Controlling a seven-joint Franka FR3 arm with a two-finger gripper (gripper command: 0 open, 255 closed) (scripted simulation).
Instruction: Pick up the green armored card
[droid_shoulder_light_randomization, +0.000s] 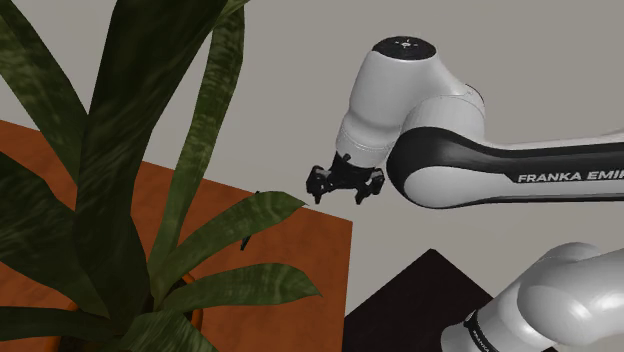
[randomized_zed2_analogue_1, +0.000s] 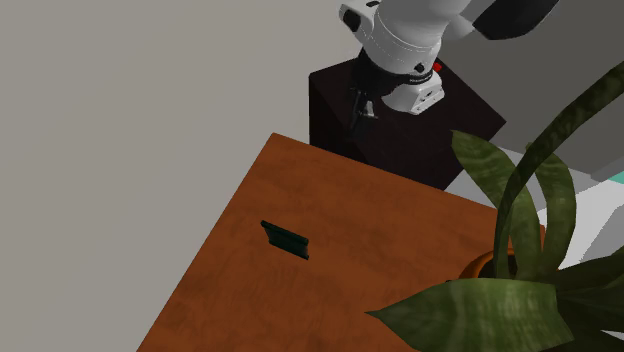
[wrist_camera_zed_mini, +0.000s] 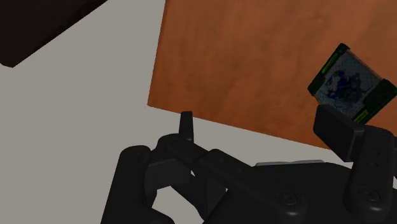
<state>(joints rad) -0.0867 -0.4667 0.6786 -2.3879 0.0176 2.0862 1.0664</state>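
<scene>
white rounded arm (droid_shoulder_light_randomization: 432, 105) with dark joint bands, franka lettering and an all-black tool (droid_shoulder_light_randomization: 345, 188).

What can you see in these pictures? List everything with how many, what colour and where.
Table: one, reddish-brown, on the floor next to the stand.
Card: one, dark green with a bluish face, on the table, apart from the plant.
Plant: one, long dark green leaves, on the table.
Pot: one, orange-brown, under the plant's leaves.
Floor: grey, around the table.
Stand: one, black box, by the table's edge.
Arm: one, white with dark joints, reaching out from the stand.
Gripper: one, black, open, raised near the table's edge, holding nothing.
</scene>
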